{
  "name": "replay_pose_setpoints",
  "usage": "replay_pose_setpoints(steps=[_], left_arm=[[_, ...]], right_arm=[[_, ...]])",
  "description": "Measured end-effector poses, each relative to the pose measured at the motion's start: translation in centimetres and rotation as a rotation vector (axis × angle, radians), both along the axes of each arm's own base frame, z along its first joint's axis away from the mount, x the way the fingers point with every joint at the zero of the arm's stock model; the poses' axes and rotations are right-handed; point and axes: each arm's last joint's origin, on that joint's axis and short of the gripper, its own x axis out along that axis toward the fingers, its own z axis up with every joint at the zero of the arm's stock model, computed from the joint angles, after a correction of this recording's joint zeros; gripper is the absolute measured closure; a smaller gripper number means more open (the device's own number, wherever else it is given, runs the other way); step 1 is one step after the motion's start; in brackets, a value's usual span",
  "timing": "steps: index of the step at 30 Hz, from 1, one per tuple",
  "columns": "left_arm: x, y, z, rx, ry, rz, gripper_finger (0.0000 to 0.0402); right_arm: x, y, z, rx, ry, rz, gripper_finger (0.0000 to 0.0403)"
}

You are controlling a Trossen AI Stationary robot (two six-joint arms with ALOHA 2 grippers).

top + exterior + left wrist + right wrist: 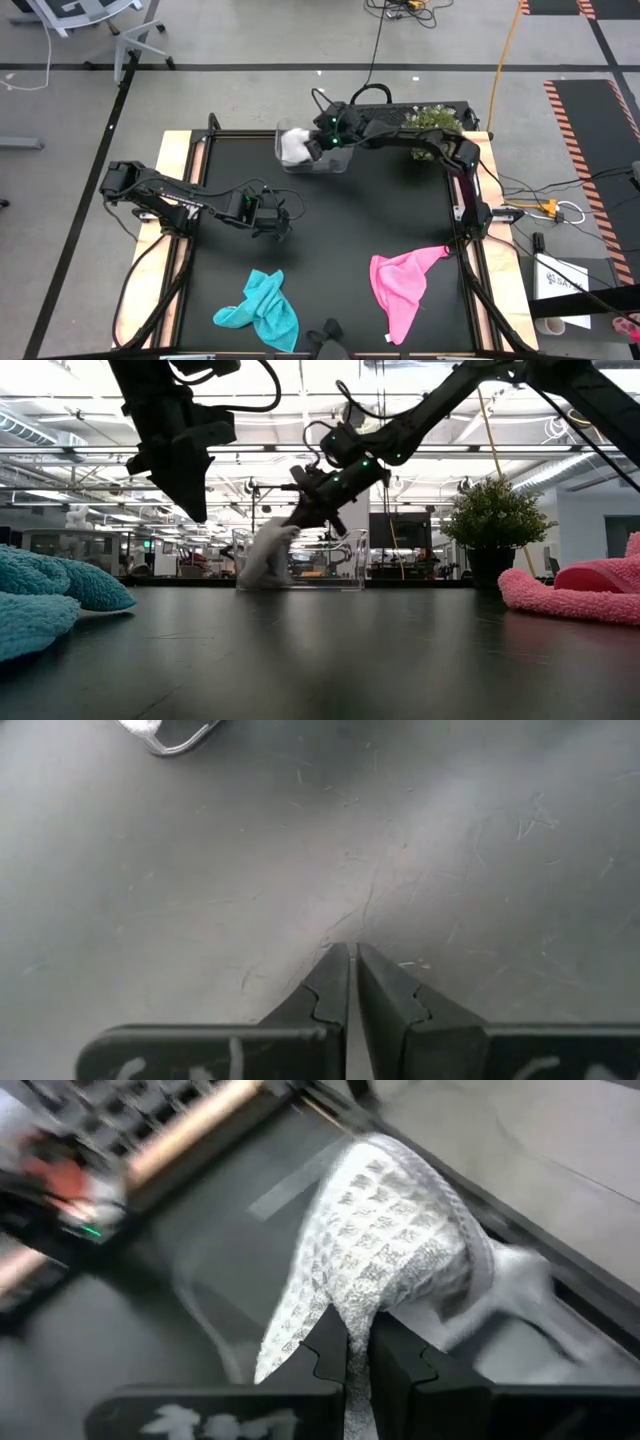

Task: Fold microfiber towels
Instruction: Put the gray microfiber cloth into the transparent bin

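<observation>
The light grey-white towel [293, 146] lies in the clear plastic bin [340, 166] at the table's far side, one part draped over the bin's left wall [268, 555]. My right gripper [312, 148] is shut on it over the bin. The teal towel [262, 310] lies crumpled near the front edge, left of centre. The pink towel [402, 285] lies crumpled at the front right. My left gripper [278, 226] is shut and empty, above the table left of centre, fingers pointing down [352, 982]. My right gripper pinches a bunched fold of the grey-white towel [345, 1295] between its two fingers. The fingers slant down from the right into the bin [300, 515]. The towel hangs slack below them, its lower part [262, 570] on the bin's wall and floor.
A potted plant [432, 120] stands at the far right corner beside the bin. The black mat [340, 230] lies bare between the bin and the two front towels.
</observation>
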Motion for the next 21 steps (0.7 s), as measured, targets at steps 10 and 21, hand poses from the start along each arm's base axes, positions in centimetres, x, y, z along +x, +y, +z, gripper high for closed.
replay_pose_setpoints(steps=[10, 21], left_arm=[[0.0, 0.0, 0.0, -0.005, -0.008, 0.013, 0.0376], [0.0, 0.0, 0.0, -0.009, -0.014, 0.021, 0.0376]], right_arm=[[-2.0, 0.1, -0.9, -0.032, 0.258, 0.001, 0.0395], [-2.6, 0.1, 0.3, -0.115, 0.305, -0.040, 0.0395]])
